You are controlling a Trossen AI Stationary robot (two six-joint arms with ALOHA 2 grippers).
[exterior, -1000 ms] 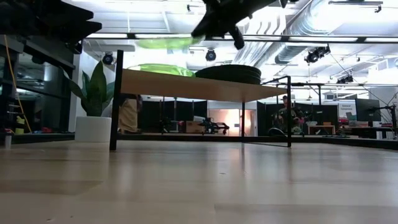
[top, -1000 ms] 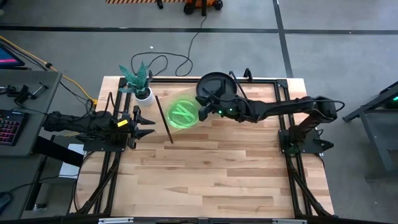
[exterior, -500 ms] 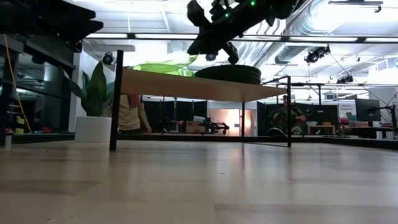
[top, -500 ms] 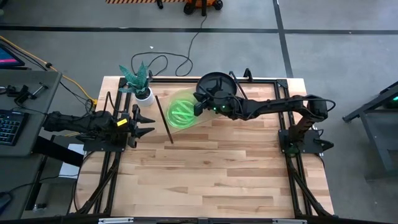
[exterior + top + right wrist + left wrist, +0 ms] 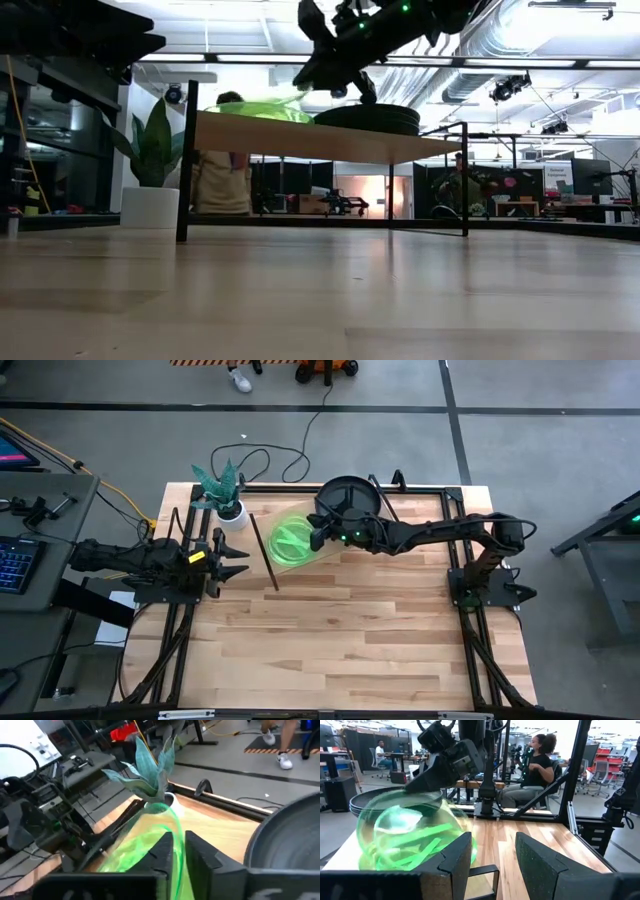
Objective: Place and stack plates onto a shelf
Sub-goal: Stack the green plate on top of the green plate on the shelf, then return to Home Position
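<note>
The wooden shelf (image 5: 400,510) stands at the table's far side. A stack of dark grey plates (image 5: 345,495) lies on it, also seen in the low view (image 5: 370,118). To their left lie green plates (image 5: 288,540), which also show in the low view (image 5: 255,108). My right gripper (image 5: 318,532) is just opening on the top green plate at its right edge. My left gripper (image 5: 238,560) hangs open and empty at the table's left, its fingers pointing at the shelf (image 5: 492,860). My right gripper has the rim (image 5: 176,832) of the top green plate between its two fingers, on the side next to the dark plates. The fingers (image 5: 162,851) come from the table's right, slanting down. The plate lies on the green plates below, its held edge (image 5: 298,97) a little raised.
A potted plant (image 5: 225,490) stands at the shelf's far left corner. A thin dark leg of the shelf (image 5: 265,550) runs beside the green plates. Black frame bars edge the table left and right. People show in the room behind (image 5: 222,170).
My right gripper has gone down and a little toward the table's left with the green plate. The plate hung level above the shelf, then tipped, and now lies on the green plates there. The gripper is starting to open on it.
</note>
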